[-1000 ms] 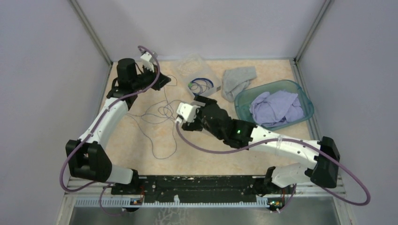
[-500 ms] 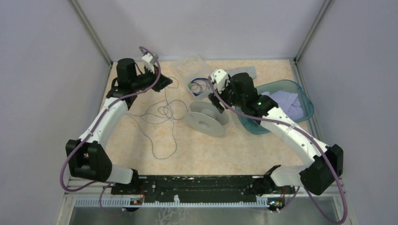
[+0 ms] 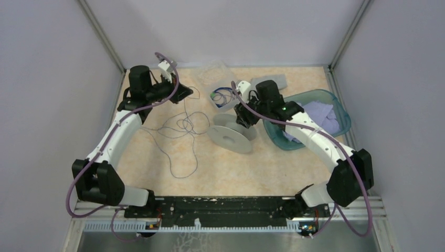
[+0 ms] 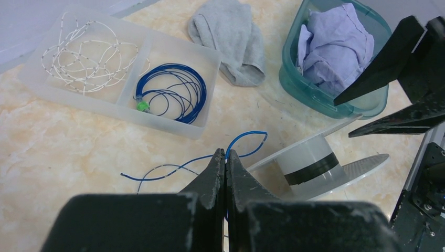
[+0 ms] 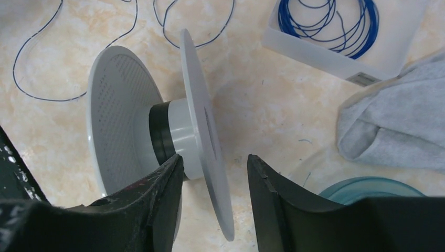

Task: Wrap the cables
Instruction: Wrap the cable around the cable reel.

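On the marbled beige desk, the thread-thin dark cable sprawls in loose loops left of centre. At mid-desk a pale plastic spool lies tilted. The right gripper is spread open astride one thin round flange. Toward the far-left corner, the left gripper is clenched on the cable.

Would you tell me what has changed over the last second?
The right gripper shifted a little to the right at mid-table, uncovering the spool, then came down with jaws open astride one flange. The left gripper stayed shut on the cable; its loops lay unmoved.
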Controlling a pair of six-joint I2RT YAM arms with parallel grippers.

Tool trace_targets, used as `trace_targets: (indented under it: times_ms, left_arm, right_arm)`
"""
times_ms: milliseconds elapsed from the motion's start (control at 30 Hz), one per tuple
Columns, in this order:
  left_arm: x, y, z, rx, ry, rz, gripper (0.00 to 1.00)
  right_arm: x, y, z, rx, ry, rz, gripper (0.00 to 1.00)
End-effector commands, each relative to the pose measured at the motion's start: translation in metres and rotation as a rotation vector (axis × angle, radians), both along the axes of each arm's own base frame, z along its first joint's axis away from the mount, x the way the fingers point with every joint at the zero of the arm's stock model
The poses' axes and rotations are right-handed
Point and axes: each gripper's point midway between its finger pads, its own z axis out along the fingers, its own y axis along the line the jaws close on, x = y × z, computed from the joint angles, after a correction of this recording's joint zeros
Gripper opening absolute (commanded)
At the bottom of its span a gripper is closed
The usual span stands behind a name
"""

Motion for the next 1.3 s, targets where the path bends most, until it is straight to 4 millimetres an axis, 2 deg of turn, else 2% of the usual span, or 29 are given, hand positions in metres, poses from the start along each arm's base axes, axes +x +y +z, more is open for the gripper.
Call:
trace_targets:
  times_ms: [0, 100, 300, 367, 567, 800, 1000, 1133, 1267]
  left_arm:
    - [-0.012, -0.002, 0.008, 0.007, -0.022, -0.047, 0.00]
    - [-0.023, -0.008, 0.007, -0.006, -0.011, -0.109, 0.00]
    - [-0.051, -0.026, 0.010, -0.041, 0.015, -0.243, 0.00]
    - [-0.062, -0.036, 0.012, -0.055, 0.027, -0.299, 0.00]
    - [-0.096, -0.070, 0.031, -0.124, 0.064, -0.489, 0.00]
    - [-0.119, -0.106, 0.053, -0.202, 0.107, -0.671, 0.00]
    - [-0.128, -0.125, 0.045, -0.294, 0.248, -0.752, 0.00]
    - [-0.126, -0.131, 0.034, -0.346, 0.330, -0.743, 0.00]
    - [-0.120, -0.136, 0.029, -0.395, 0.388, -0.720, 0.00]
  right_arm:
    - [0.007, 0.008, 0.001, 0.048, 0.014, 0.010, 0.45]
    - [0.007, 0.009, 0.000, 0.063, 0.025, -0.009, 0.35]
    - [0.009, 0.002, 0.009, 0.110, 0.000, -0.094, 0.10]
    - [0.007, 0.001, 0.013, 0.132, -0.009, -0.110, 0.08]
    - [0.003, 0.003, 0.008, 0.170, -0.004, -0.123, 0.04]
    - [0.001, 0.007, 0.008, 0.170, -0.019, -0.101, 0.04]
    - [0.001, 0.006, 0.012, 0.177, -0.048, -0.093, 0.05]
    - [-0.001, 0.006, 0.020, 0.189, -0.081, -0.081, 0.05]
    - [-0.001, 0.005, 0.019, 0.182, -0.090, -0.080, 0.05]
